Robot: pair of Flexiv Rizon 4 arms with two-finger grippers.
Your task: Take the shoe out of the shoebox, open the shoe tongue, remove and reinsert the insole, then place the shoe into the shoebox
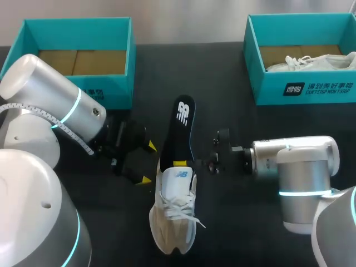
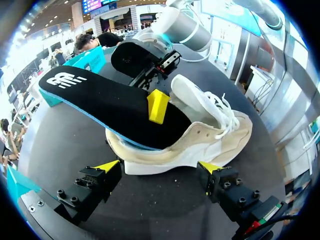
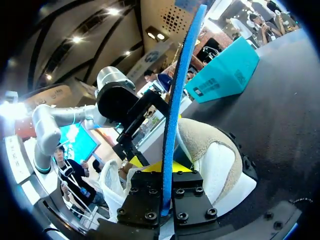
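Observation:
A cream sneaker (image 1: 173, 214) lies on the black table with its heel toward the far side. A black insole with a blue edge (image 1: 181, 129) sticks halfway out of its opening, slanting up toward the far side. My right gripper (image 1: 182, 163) is shut on the insole just above the shoe's collar. In the right wrist view the insole (image 3: 179, 105) runs edge-on up from between the fingers (image 3: 165, 175), with the sneaker (image 3: 215, 160) behind. My left gripper (image 2: 159, 167) stands open just short of the sneaker's (image 2: 200, 142) side, touching nothing. Its view shows the insole (image 2: 105, 97) clamped under a yellow fingertip (image 2: 158, 105).
A teal shoebox (image 1: 119, 83) with a bare cardboard floor stands at the back left. A second teal shoebox (image 1: 261, 78) at the back right holds another white shoe (image 1: 314, 62). My two arms flank the sneaker closely.

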